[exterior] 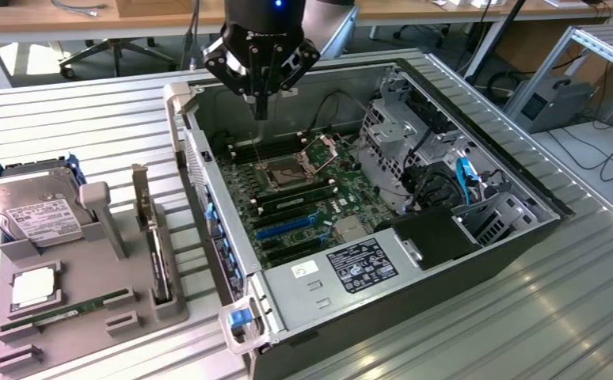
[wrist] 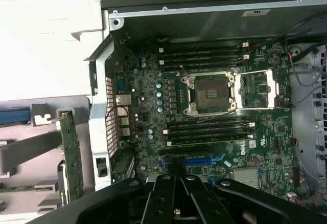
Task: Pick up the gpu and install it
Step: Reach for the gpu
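**Overhead of the open case: claw shut, GPU in its stand**

Claw hung over the open computer case, fingers pressed together into a single point aimed straight down. It touched no part. Directly beneath the tip lay the motherboard, at its end with the long black memory slots. The CPU socket, its retaining frame swung open, sat just beyond the tip, further into the case. The blue expansion slot lay on the near side of the socket, close by the fingertips in the wrist view.

GPU was well apart from the claw, outside the case and lower down, toward the exterior view's left. It stood on its long edge in a slot of the grey fixture tray, just beside the case wall, with its silver bracket end upright at the end nearer the claw. In the wrist view the card showed edge-on beside the case's rear panel.

Further from the claw on the same tray were a hard drive propped in its cradle and a green memory stick standing on its long edge.
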`<state>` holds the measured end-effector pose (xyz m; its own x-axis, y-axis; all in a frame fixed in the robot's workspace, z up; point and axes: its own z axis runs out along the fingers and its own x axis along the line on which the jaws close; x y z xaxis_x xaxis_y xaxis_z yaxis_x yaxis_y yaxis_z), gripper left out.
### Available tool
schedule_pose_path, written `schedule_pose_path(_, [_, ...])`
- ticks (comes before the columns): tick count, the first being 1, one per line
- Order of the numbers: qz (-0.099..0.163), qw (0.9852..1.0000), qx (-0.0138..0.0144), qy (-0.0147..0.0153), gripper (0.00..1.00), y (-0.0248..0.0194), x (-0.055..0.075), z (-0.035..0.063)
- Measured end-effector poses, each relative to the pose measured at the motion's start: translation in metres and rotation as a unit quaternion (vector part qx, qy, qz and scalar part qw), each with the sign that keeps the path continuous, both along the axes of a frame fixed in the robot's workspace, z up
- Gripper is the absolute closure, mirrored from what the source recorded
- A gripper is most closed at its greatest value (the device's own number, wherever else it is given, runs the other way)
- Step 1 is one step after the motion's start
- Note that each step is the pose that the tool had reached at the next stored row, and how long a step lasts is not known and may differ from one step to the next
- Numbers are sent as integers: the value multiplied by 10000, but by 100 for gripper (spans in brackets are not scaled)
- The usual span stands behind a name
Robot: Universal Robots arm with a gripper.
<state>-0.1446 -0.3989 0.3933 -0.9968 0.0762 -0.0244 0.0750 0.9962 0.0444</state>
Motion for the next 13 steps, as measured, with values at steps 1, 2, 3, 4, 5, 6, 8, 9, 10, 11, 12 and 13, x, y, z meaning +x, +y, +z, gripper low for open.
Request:
schedule_pose_path(1, [0, 10000, 0, 0, 89, 0, -6, 0])
schedule_pose_path(2, [0, 10000, 0, 0, 89, 0, -11, 0])
schedule_pose_path(3, [0, 10000, 0, 0, 89, 0, -16, 0])
schedule_pose_path(4, [0, 10000, 0, 0, 89, 0, -21, 0])
schedule_pose_path(5, [0, 10000, 0, 0, 89, 0, -25, 0])
schedule_pose_path(6, [0, 10000, 0, 0, 89, 0, -29, 0])
schedule_pose_path(8, [0, 10000, 0, 0, 89, 0, -37, 0])
schedule_pose_path(9, [0, 10000, 0, 0, 89, 0, -40, 0])
schedule_pose_path(10, [0, 10000, 0, 0, 89, 0, -42, 0])
schedule_pose_path(11, [0, 10000, 0, 0, 89, 0, -45, 0])
schedule_pose_path(12, [0, 10000, 0, 0, 89, 0, -49, 0])
schedule_pose_path(13, [0, 10000, 0, 0, 89, 0, -52, 0])
